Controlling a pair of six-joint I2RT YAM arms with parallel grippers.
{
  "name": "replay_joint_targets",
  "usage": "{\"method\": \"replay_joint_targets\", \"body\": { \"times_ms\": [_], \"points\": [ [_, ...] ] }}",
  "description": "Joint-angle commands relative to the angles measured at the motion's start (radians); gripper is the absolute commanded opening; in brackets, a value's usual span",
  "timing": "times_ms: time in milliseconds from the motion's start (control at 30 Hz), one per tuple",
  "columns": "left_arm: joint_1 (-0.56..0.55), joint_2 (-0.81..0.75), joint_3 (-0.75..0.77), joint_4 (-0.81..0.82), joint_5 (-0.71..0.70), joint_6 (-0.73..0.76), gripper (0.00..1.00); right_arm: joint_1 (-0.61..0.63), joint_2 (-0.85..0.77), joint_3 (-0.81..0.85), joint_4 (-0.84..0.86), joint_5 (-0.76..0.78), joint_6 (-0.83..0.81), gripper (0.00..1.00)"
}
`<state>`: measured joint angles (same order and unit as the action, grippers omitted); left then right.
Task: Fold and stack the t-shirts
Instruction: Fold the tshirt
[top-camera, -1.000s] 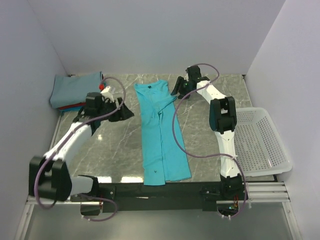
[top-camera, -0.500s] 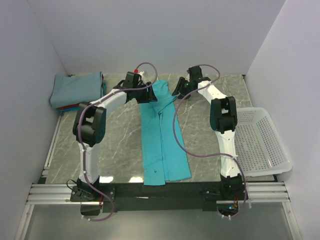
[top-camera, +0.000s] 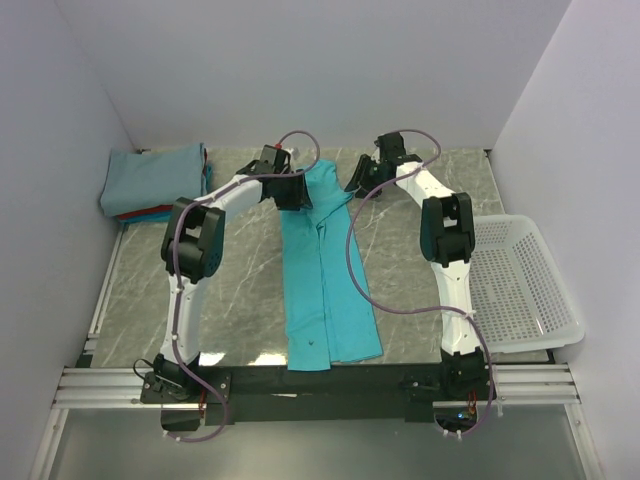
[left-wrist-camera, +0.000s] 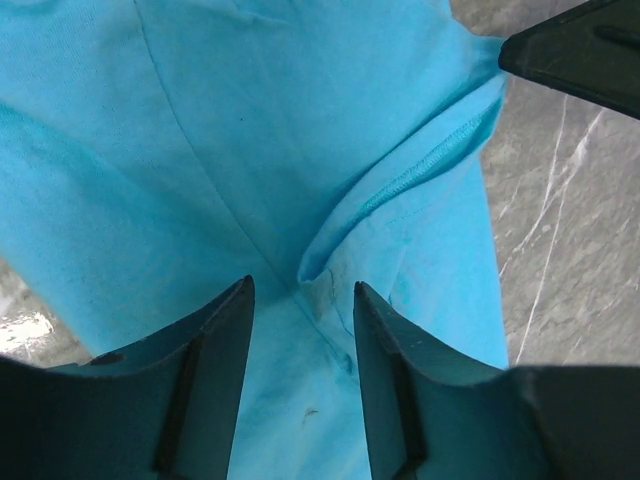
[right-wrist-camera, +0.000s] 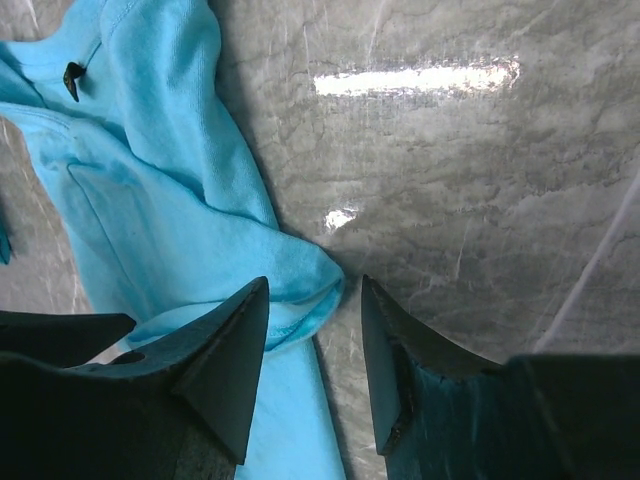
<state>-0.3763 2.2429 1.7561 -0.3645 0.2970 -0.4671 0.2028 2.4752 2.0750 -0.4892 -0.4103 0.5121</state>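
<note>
We fold the turquoise shirt (top-camera: 325, 280): left claw (left-wrist-camera: 300, 300) and right claw (right-wrist-camera: 312, 300) hang apart over its far end; next, we pinch.

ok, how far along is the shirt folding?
Done: a folded stack sits at the far left, grey-blue on top. The turquoise tee is narrowed to a long strip. In hand: left end effector and right end effector, both open, at its far end. Left: crosswise folds, then stacking.
</note>
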Motion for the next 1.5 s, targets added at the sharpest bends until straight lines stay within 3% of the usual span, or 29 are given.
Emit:
{"method": "replay_joint_targets", "body": {
  "times_ms": [0,300,600,667,700,867,1133,1467],
  "points": [
    [-0.007,0.007,0.052,0.002,0.008,0.018,0.49,-0.003,0.013,0.01,-0.008,0.01,0.002,0.49],
    [-0.009,0.053,0.106,-0.001,0.051,0.007,0.39,0.006,0.013,0.02,-0.009,0.022,-0.004,0.49],
    [-0.009,0.078,0.132,-0.024,0.045,0.016,0.39,0.015,0.014,0.033,-0.011,0.031,-0.004,0.49],
    [-0.009,0.077,0.125,-0.018,0.057,0.015,0.33,0.017,0.014,0.034,-0.009,0.033,-0.004,0.49],
    [-0.009,0.069,0.122,-0.011,0.065,0.01,0.23,0.017,0.014,0.034,-0.011,0.033,-0.006,0.49],
    [-0.009,0.012,0.068,0.027,0.086,0.007,0.01,0.02,0.017,0.039,-0.008,0.03,-0.004,0.42],
    [-0.007,-0.11,-0.096,0.122,0.122,-0.038,0.0,0.02,0.016,0.043,-0.005,0.008,-0.004,0.42],
    [-0.003,-0.209,-0.231,0.196,0.149,-0.071,0.0,0.014,-0.042,0.004,0.055,-0.025,-0.004,0.59]
  ]
}}
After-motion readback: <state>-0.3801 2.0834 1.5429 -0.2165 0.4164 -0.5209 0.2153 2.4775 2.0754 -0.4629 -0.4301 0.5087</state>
